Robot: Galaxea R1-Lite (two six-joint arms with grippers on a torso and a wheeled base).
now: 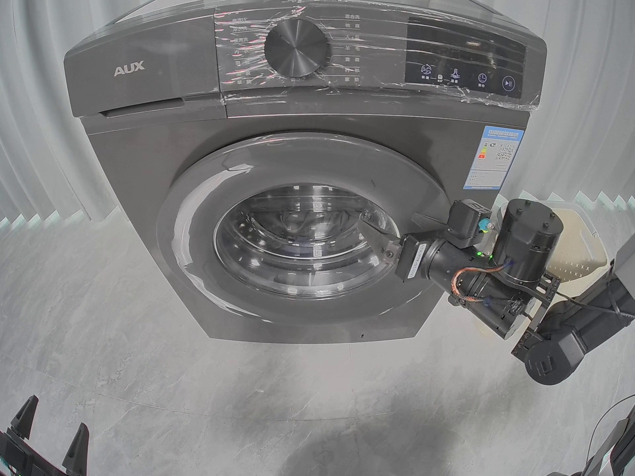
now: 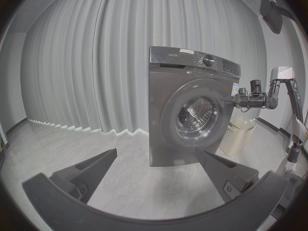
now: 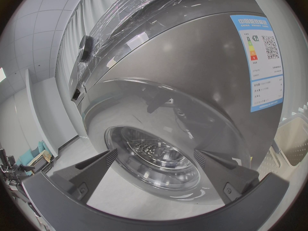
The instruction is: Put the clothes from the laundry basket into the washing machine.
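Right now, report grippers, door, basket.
Left gripper open, low, empty. Right gripper open at grey washing machine's round glass door, shut. Cream plastic laundry basket beside machine.

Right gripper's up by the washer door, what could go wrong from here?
1. The door is shut and glossy. The open right gripper at its right edge may slip off instead of pulling it open.
2. The laundry basket stands beside the machine, close by that arm, so a swing back could knock it.

Laundry basket (image 1: 585, 252) — partly behind right arm (image 1: 528, 236)
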